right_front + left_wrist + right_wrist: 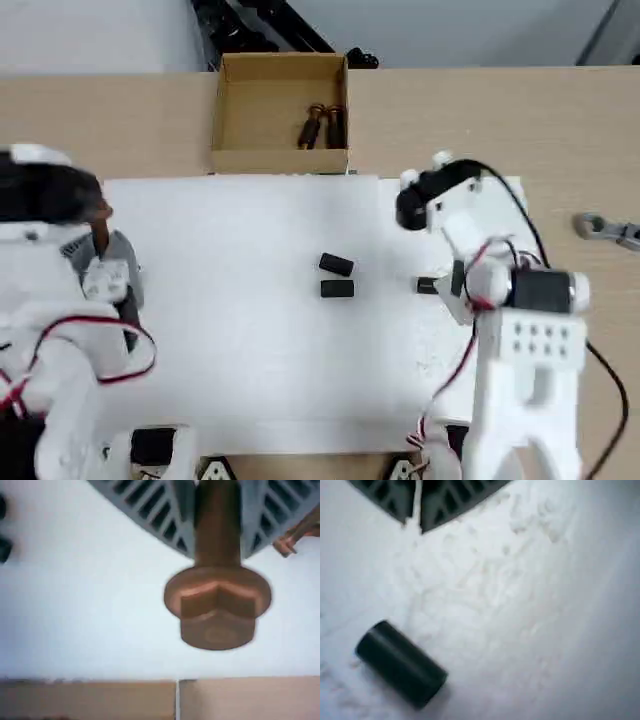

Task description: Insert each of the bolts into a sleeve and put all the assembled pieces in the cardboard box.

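My left gripper [217, 510] is shut on the shank of a copper bolt [217, 607], whose hex head hangs over the white mat; in the high view this bolt [100, 228] is at the mat's left edge. A second copper bolt [295, 534] lies to the left of it. Two black sleeves [337, 265] [338, 289] lie mid-mat. A third sleeve [400, 662] lies on the mat close to my right gripper [417, 515], which is shut and holds nothing. The cardboard box [232, 120] at the back holds assembled pieces [322, 126].
The white mat [240, 350] covers most of the wooden table [120, 110]. A metal tool [600, 228] lies on the bare wood at the far right. Dark clutter sits behind the box.
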`<state>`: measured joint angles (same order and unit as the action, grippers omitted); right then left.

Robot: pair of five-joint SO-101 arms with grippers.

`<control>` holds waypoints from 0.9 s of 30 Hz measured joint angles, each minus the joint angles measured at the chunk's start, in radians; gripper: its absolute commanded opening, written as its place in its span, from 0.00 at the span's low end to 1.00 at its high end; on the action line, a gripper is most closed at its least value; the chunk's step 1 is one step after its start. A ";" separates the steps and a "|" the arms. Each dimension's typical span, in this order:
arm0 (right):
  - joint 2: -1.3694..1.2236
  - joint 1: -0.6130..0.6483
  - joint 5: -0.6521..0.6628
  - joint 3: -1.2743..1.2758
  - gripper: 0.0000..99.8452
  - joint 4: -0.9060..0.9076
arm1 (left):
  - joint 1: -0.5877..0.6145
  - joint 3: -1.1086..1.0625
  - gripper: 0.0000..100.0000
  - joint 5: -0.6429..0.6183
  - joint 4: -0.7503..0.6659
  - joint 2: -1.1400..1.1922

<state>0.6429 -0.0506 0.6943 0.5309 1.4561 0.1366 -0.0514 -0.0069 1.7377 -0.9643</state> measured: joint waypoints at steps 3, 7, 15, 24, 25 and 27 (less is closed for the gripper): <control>-0.130 0.000 0.126 -0.032 0.00 0.000 | 0.000 -0.044 0.00 0.077 0.000 -0.009; -0.258 -0.032 0.265 -0.144 0.04 0.000 | 0.000 -0.094 0.00 0.094 0.000 -0.012; -0.396 -0.094 0.482 -0.279 0.14 0.002 | 0.000 -0.137 0.00 0.094 0.000 -0.014; -0.428 -0.051 0.566 -0.279 0.14 0.106 | 0.000 -0.140 0.00 0.094 0.000 -0.014; -0.428 -0.051 0.568 -0.281 0.14 0.112 | 0.000 -0.140 0.00 0.094 0.000 -0.014; -0.428 -0.051 0.568 -0.281 0.14 0.117 | 0.000 -0.140 0.00 0.094 0.000 -0.014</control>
<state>0.2148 -0.1013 1.2620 0.2501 1.5727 0.1366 -0.1910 0.0867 1.7377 -0.9782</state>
